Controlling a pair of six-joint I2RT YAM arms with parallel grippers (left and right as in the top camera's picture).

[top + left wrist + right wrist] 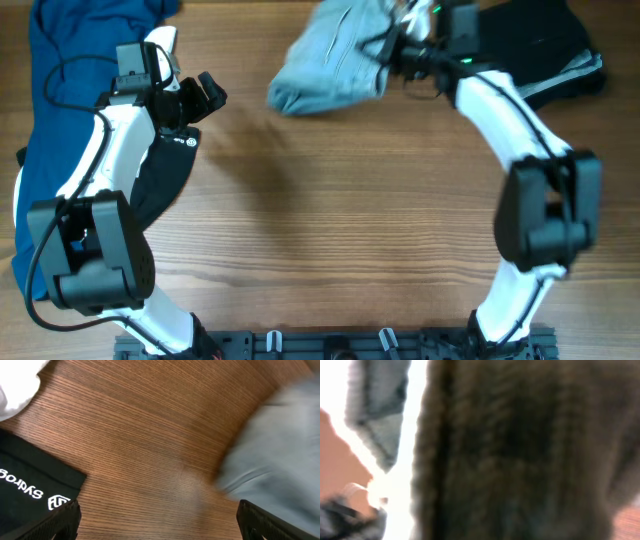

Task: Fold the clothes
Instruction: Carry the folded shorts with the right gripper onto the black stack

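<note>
The light-blue denim jeans (325, 65) hang from my right gripper in the air above the far middle of the table. They show blurred at the right of the left wrist view (280, 450). My right gripper (388, 50) sits at their right edge and looks shut on them. Dark blurred fabric fills the right wrist view, hiding the fingers. My left gripper (208, 95) is open and empty above bare wood, left of the jeans; its fingertips frame the wood in the left wrist view (160, 525). A black garment with a white logo (165, 170) lies under the left arm and also shows in the left wrist view (30, 485).
A blue garment (70, 60) covers the far left of the wooden table (330, 220). A black garment with grey stripes (550, 45) lies at the far right behind the right arm. A white shape (17, 385) sits in the top-left corner of the left wrist view.
</note>
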